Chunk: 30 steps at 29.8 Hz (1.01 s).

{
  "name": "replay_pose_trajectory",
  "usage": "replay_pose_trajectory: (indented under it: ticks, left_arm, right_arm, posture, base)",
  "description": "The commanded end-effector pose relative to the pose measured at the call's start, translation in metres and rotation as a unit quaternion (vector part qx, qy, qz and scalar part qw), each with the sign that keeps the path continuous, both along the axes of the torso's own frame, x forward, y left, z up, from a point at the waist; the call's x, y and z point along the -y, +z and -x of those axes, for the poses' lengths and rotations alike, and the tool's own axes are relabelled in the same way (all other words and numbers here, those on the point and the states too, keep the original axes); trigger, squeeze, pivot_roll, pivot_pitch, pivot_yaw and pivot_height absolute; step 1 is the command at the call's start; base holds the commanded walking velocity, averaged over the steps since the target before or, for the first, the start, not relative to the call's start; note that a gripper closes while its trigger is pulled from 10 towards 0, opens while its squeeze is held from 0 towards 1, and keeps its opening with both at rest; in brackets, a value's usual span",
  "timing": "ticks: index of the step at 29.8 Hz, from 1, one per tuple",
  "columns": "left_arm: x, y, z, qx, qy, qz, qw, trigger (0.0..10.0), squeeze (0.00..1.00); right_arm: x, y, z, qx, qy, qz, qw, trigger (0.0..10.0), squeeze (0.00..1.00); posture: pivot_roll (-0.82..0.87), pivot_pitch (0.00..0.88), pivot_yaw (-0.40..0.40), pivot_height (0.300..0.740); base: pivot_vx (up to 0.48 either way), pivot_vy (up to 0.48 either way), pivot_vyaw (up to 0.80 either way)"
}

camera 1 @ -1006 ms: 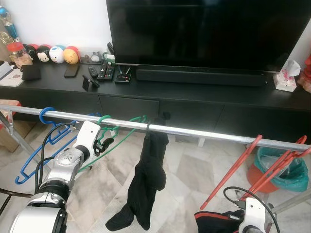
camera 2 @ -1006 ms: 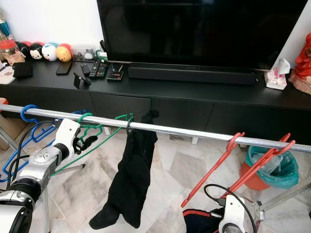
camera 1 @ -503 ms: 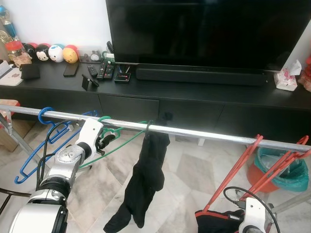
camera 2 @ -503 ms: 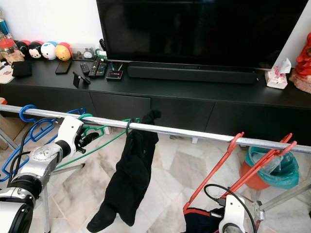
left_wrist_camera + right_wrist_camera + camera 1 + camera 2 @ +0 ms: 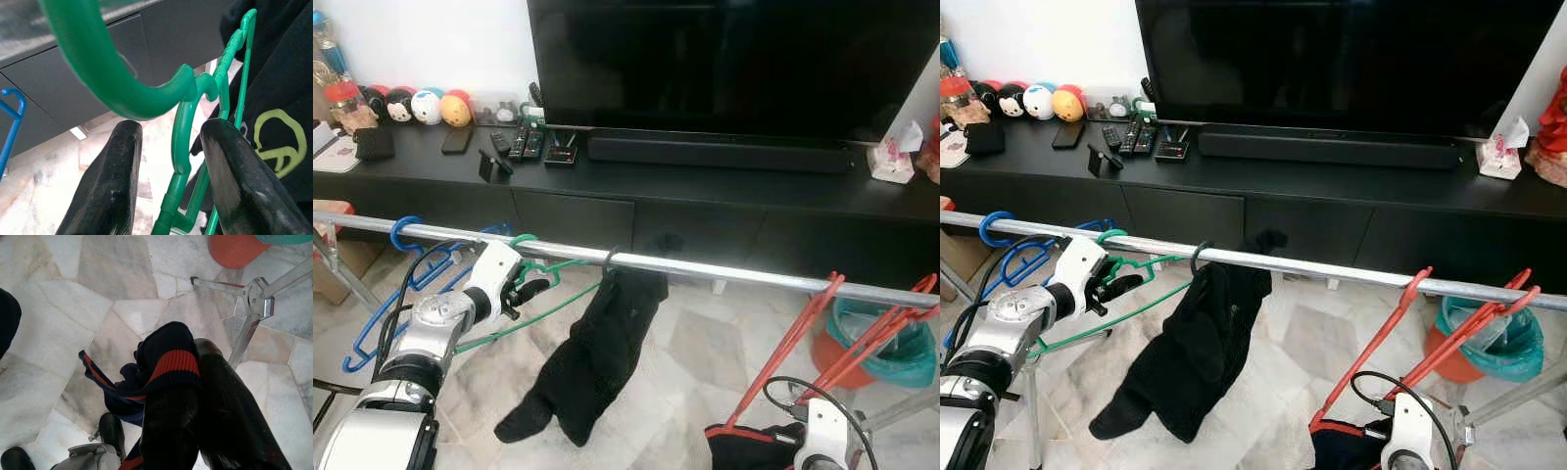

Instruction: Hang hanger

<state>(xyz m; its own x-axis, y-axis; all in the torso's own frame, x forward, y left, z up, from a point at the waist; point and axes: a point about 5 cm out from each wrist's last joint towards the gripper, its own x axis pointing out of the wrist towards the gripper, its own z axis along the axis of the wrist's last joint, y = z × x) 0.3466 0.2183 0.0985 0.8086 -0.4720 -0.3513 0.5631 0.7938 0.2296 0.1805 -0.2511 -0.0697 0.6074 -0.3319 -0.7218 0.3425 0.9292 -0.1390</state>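
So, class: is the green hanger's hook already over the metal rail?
Yes: the green hanger has its hook looped over the metal rail, beside the left pincer.

Silver, jointed left arm (image 5: 431, 338) with a white wrist housing just behind the jaws and black cables looping alongside; glossy black, rounded, faintly scuffed fingers (image 5: 110, 191); white right wrist (image 5: 822, 436) with a black cable curling behind its own jaws.
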Motion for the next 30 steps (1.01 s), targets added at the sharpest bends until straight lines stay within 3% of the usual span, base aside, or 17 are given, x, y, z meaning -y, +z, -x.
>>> replay_pose_trajectory:
  ticks: [1,6,7,8,23,24,30]
  left_arm:
    - [0.001,0.000,0.000,-0.010,-0.017,-0.021,1.000,10.0,0.00]
    - [-0.001,0.012,-0.003,0.009,-0.025,-0.024,0.999,10.0,0.00]
    - [-0.001,0.013,-0.004,0.009,-0.028,-0.016,0.999,10.0,0.62]
    - [0.000,0.015,-0.003,0.008,-0.032,-0.007,0.999,10.0,1.00]
    - [-0.003,0.014,0.002,-0.018,-0.066,-0.023,0.997,10.0,1.00]
    - [-0.004,0.014,0.002,-0.017,-0.066,-0.027,0.997,10.0,0.00]
    - [0.001,0.008,-0.003,-0.009,-0.016,-0.073,0.997,10.0,0.00]
  right_arm:
    - [0.003,0.003,-0.004,0.006,0.000,0.003,1.000,10.0,0.00]
    - [0.003,0.003,-0.004,0.006,0.000,0.003,1.000,10.0,0.00]
    - [0.003,0.003,-0.004,0.006,0.000,0.003,1.000,10.0,0.00]
    - [0.003,0.003,-0.004,0.006,0.001,0.003,1.000,10.0,0.00]
    - [0.003,0.003,-0.005,0.006,0.002,0.002,1.000,10.0,0.00]
    - [0.003,0.003,-0.005,0.006,0.002,0.002,1.000,10.0,0.00]
    - [0.003,0.003,-0.005,0.006,0.003,0.002,1.000,10.0,0.00]
  posture:
    - [-0.07,0.000,-0.034,0.740]
    - [-0.07,0.000,-0.034,0.740]
    - [-0.06,0.000,-0.035,0.740]
    - [-0.06,0.000,-0.035,0.740]
    - [-0.06,0.000,-0.037,0.740]
    - [-0.06,0.000,-0.037,0.740]
    - [-0.05,0.000,-0.038,0.740]
  base:
    - [0.000,0.000,0.00]
    - [0.000,0.000,0.00]
    - [0.000,0.000,0.00]
    - [0.000,0.000,0.00]
    - [0.000,0.000,0.00]
    - [0.000,0.000,0.00]
    - [0.000,0.000,0.00]
